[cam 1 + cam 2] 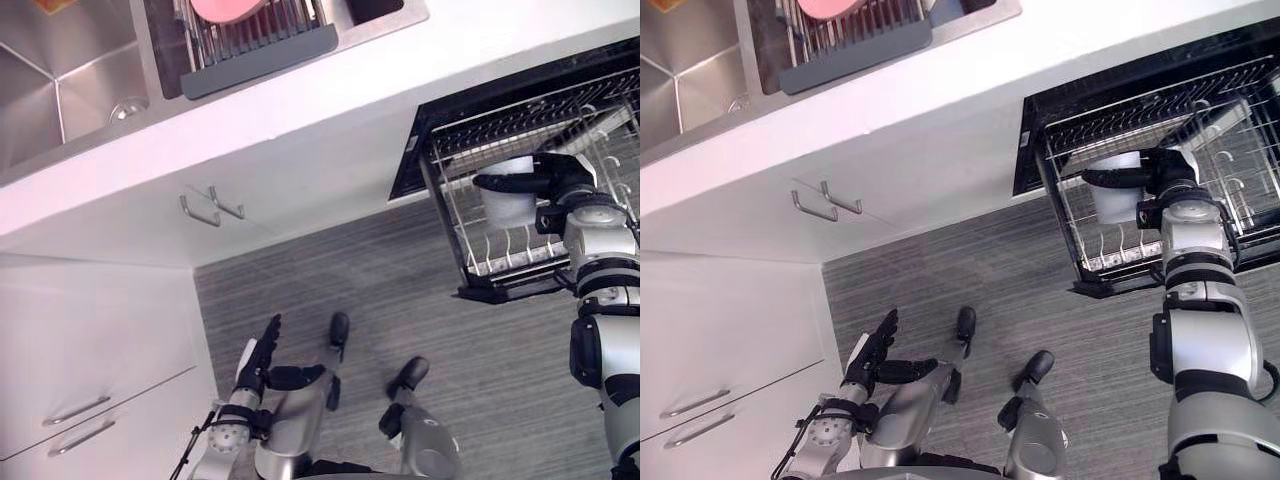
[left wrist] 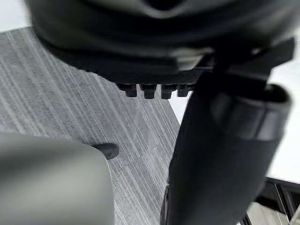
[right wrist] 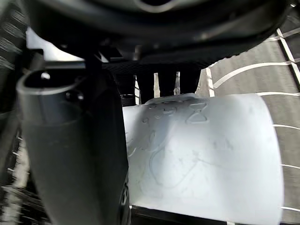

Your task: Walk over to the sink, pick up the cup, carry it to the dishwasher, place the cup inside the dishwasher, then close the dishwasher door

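Gripping the white cup (image 1: 508, 207), the right hand (image 1: 562, 180) had its dark fingers (image 1: 503, 183) curled across the cup's side, and the thumb (image 3: 70, 140) pressed on the near side in the right wrist view. The cup was held over the wire rack (image 1: 470, 262) that stood pulled out of the dishwasher (image 1: 425, 120), above a row of white prongs; whether it touched the wires could not be told. The dishwasher sat under the white counter (image 1: 330, 95), to the right of the sink (image 1: 70, 85). Beside the sink a grey draining rack (image 1: 262, 48) held something pink (image 1: 228, 8). Below the counter, two metal handles (image 1: 212, 207) stood out from a white cabinet front, and drawers (image 1: 90, 400) with bar handles lay further left. The left hand (image 1: 262, 352) hung low near the drawers, over the grey striped floor (image 1: 400, 290), with its fingers straight and holding nothing.
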